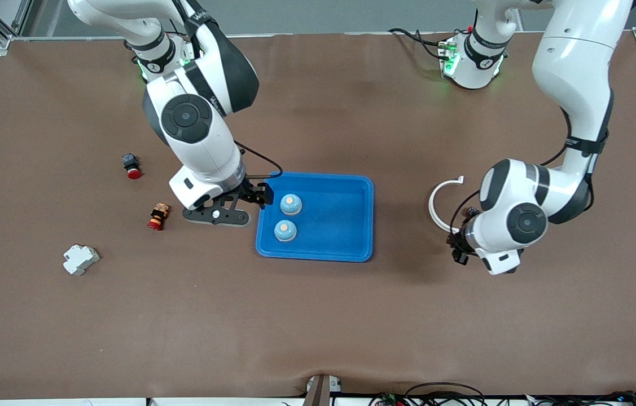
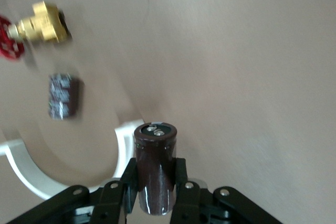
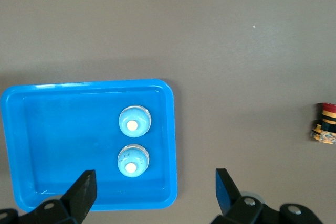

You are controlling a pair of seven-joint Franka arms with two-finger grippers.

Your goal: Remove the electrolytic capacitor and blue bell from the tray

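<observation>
Two light-blue bells (image 1: pixel 290 204) (image 1: pixel 285 230) with pale buttons sit in the blue tray (image 1: pixel 318 256); they are also the bells (image 3: pixel 135 120) (image 3: pixel 133 160) in the right wrist view. My right gripper (image 1: pixel 261 194) (image 3: pixel 155 182) hangs open and holds nothing, over the tray's rim at the right arm's end. A dark brown capacitor (image 2: pixel 155 166) stands upright in my left gripper (image 2: pixel 156 182), which is shut on it. That gripper (image 1: pixel 459 251) is low over the table, beside a white ring toward the left arm's end. A second capacitor (image 2: pixel 64 95) lies on the table.
A white open ring (image 1: pixel 442 203) (image 2: pixel 123 145) and a brass valve with a red handle (image 2: pixel 37 24) lie by the left gripper. Two red-capped buttons (image 1: pixel 132 165) (image 1: pixel 158 217) and a white breaker (image 1: pixel 80 259) lie toward the right arm's end.
</observation>
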